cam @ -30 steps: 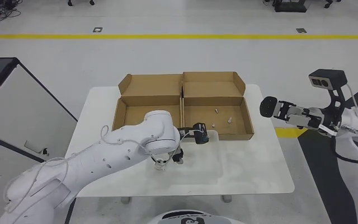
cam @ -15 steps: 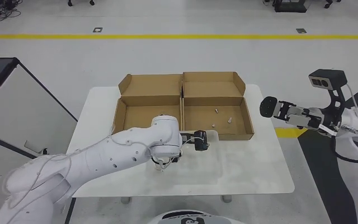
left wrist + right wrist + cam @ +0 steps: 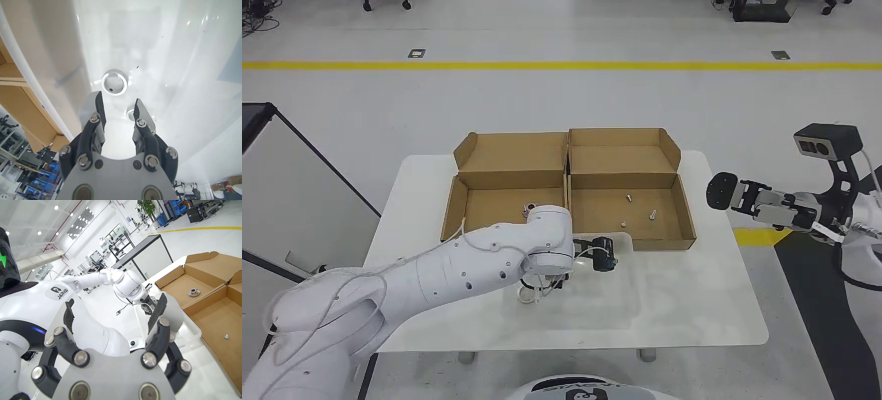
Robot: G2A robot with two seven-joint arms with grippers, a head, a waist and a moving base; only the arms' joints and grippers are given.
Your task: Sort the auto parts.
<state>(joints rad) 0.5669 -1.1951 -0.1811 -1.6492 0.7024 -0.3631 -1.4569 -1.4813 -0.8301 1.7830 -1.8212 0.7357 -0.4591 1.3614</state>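
The left pincer [image 3: 118,98] hangs half open inside the white tray [image 3: 170,56], its tips just short of a metal ring [image 3: 114,84]. A smaller part [image 3: 130,113] lies beside one finger. The right pincer [image 3: 115,301] gapes wide, off beside the surface [image 3: 712,300]. A flange [image 3: 193,292] sits in the left box [image 3: 175,285].

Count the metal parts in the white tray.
2: a larger ring just ahead of the left gripper, and a smaller ring partly behind one of its fingertips. Others may be hidden.
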